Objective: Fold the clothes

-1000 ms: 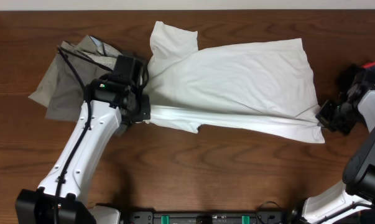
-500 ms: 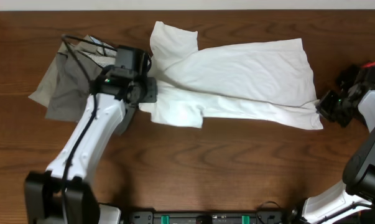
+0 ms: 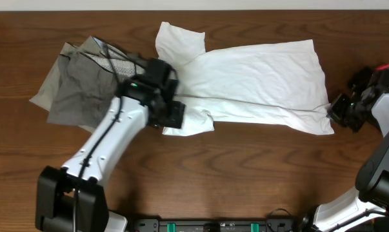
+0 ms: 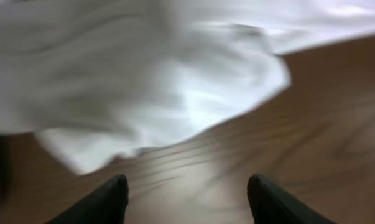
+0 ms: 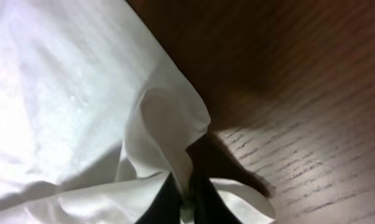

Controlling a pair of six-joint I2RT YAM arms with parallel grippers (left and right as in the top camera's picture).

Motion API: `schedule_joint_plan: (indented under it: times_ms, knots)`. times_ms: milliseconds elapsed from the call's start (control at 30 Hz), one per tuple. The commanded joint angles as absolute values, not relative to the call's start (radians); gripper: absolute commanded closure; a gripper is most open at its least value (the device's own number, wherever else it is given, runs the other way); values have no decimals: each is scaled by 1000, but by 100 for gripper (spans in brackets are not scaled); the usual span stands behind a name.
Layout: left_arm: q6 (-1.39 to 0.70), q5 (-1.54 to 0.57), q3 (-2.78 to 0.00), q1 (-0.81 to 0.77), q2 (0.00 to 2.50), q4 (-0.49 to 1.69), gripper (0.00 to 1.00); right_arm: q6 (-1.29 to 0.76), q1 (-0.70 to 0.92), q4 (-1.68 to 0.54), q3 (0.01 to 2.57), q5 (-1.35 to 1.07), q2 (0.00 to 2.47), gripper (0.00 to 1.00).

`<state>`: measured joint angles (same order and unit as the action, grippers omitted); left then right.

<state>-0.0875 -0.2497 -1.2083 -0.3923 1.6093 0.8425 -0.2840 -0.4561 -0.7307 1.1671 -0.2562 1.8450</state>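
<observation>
A large plain white short-sleeved cotton T-shirt point(image 3: 259, 74) lies spread across the brown wooden desk point(image 3: 246, 174), with crumpled grey-khaki trousers point(image 3: 71, 90) just beside its left end. From overhead, the left arm's head covers the shirt's lower-left corner and hides its grasp. The left wrist view alone shows the left jaws wide, dark fingertips point(image 4: 110, 200) over bare wood near the blurred hem, holding nothing. At the lower-right corner, only the right wrist view shows the right jaws nipped narrow on a fold of white cloth.
</observation>
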Motion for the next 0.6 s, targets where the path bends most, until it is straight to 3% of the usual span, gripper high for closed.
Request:
schedule_joint_plan:
  times_ms: [0,67,133,500,567]
  knots:
    - [-64,-218,-1185,-476,1608,819,33,-280,-464,-744,1183,-271,1851,77]
    - [-62,-160,-1179,-519,1634,796,32,-281,-464,-751,1183,-271,1851,55]
    - [-17,-137,-1179,-552,1673,761,31,-280,-465,-756,1183,-271,1851,46]
    - [75,-93,-1179,-597,1883,610,31,-279,-468,-793,1183,-296,1851,42]
    - [75,-92,-1179,-597,1888,598,35,-280,-468,-793,1183,-297,1851,42]
